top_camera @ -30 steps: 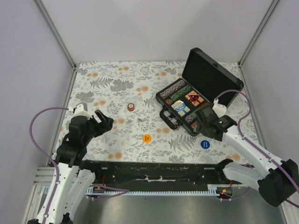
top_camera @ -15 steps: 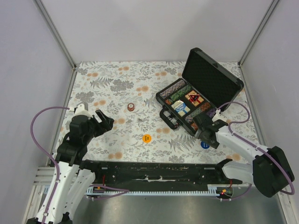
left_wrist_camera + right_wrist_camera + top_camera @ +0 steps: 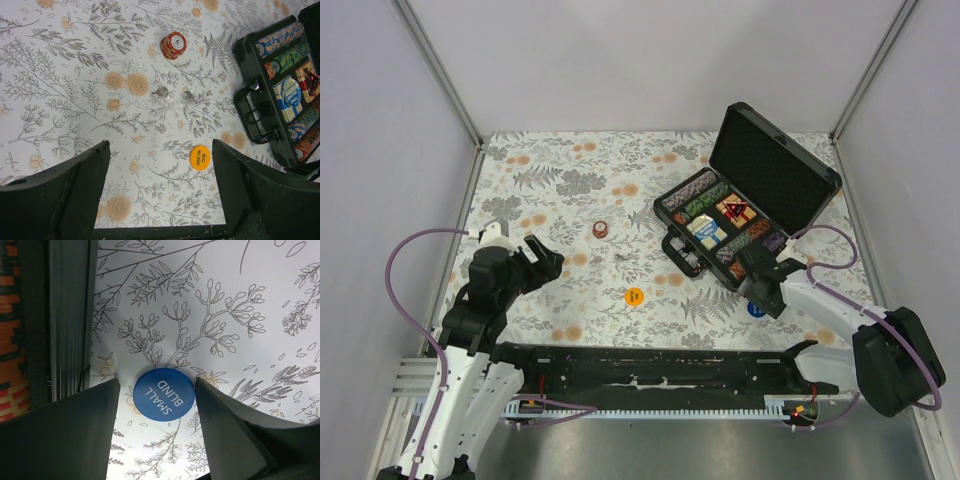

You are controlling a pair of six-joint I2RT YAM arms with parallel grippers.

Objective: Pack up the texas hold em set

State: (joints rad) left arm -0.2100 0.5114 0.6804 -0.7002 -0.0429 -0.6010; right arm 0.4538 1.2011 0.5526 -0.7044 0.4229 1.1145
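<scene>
We see the right arm (image 3: 832, 311) stretched low beside the black case (image 3: 775, 172), right end effector (image 3: 157, 382) released around the blue disc (image 3: 163, 394).

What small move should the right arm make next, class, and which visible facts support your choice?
Probably close the right gripper on the round blue plastic disc marked SMALL BLIND. The wrist view shows its jaws open on either side of that disc, which lies flat on the floral tablecloth, outside the open black hard case.
</scene>
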